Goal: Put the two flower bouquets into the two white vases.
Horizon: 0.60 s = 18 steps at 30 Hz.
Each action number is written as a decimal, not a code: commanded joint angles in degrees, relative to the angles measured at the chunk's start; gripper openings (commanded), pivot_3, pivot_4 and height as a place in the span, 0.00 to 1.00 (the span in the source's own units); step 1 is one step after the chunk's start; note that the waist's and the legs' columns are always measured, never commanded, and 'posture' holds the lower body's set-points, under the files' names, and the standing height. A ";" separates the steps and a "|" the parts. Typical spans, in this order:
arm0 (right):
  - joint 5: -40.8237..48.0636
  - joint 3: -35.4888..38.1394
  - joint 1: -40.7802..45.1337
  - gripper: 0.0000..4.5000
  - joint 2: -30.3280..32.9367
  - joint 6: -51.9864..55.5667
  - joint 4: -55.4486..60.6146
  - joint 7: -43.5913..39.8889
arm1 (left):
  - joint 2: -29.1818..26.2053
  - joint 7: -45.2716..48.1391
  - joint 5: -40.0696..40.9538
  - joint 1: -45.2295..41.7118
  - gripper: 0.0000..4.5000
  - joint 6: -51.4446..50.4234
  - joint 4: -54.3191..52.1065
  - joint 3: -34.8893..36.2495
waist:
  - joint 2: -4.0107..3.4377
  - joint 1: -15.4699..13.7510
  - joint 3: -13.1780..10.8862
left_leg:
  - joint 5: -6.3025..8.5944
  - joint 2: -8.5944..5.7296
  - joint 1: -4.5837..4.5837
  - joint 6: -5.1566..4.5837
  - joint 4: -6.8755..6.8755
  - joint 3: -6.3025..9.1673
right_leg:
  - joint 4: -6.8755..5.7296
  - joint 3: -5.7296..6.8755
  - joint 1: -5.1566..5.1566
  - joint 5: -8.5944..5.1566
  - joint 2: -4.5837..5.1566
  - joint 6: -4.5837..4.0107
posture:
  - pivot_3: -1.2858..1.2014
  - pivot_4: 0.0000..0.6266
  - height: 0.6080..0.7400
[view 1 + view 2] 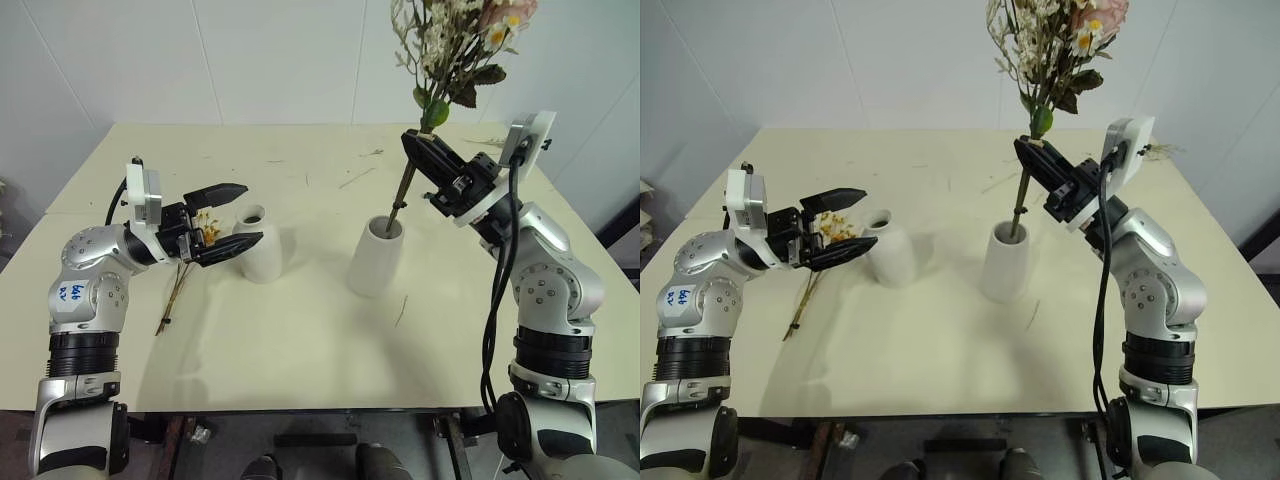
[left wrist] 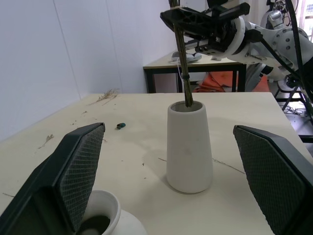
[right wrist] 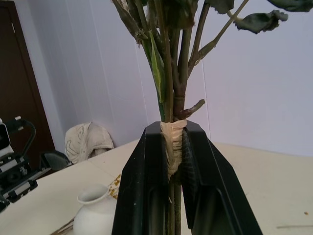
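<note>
Now right arm (image 1: pixel 425 160) raised, fingers clamping tall bouquet (image 1: pixel 455 45) upright.

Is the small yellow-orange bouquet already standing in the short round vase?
No, the small bouquet lies on the table beside the short vase, whose mouth is empty.

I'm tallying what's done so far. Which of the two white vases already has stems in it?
The taller cone-shaped vase, with the rose bouquet's stems in its mouth. The short round vase has none.
</note>
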<state>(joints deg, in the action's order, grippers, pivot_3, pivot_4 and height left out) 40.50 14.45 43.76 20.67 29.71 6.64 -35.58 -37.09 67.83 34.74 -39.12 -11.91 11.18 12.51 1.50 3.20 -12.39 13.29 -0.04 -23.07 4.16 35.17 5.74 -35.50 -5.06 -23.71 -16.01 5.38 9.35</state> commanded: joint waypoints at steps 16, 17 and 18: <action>-5.83 -3.65 -8.95 0.67 1.59 -11.58 3.54 -5.87 | -2.35 -3.74 -0.12 1.48 1.00 1.51 -2.65 4.53 | 0.01 -0.05 0.00 | 0.00 -0.01 0.01 0.00 0.00 0.00 | 0.14 0.00 0.00 -0.01 0.00 -0.01 | 0.52 0.24 1.00; -6.11 -3.72 -8.96 0.74 1.81 -11.92 3.61 -5.75 | -2.64 -3.75 -0.26 1.42 1.00 1.63 -2.27 4.70 | 0.01 -0.03 0.00 | 0.00 -0.01 0.02 0.00 0.00 0.00 | 0.14 0.00 0.00 -0.01 0.00 -0.01 | 0.52 0.24 1.00; -5.80 -3.19 -9.10 0.81 2.91 -12.01 3.56 -6.58 | -3.37 -4.08 -0.84 1.34 1.00 1.73 -1.71 4.80 | 0.01 -0.01 0.00 | 0.00 0.00 0.02 0.00 0.00 0.00 | 0.14 0.00 0.00 -0.01 -0.01 -0.02 | 0.52 0.24 1.00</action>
<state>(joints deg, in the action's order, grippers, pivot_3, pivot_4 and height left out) 34.30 9.72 34.45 22.18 19.50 7.58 -40.95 -38.91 64.38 34.61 -37.52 -11.35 9.76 15.36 1.51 3.20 -12.39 13.29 -0.04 -23.03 4.16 35.16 5.74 -35.37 -5.06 -23.71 -16.03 5.37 9.32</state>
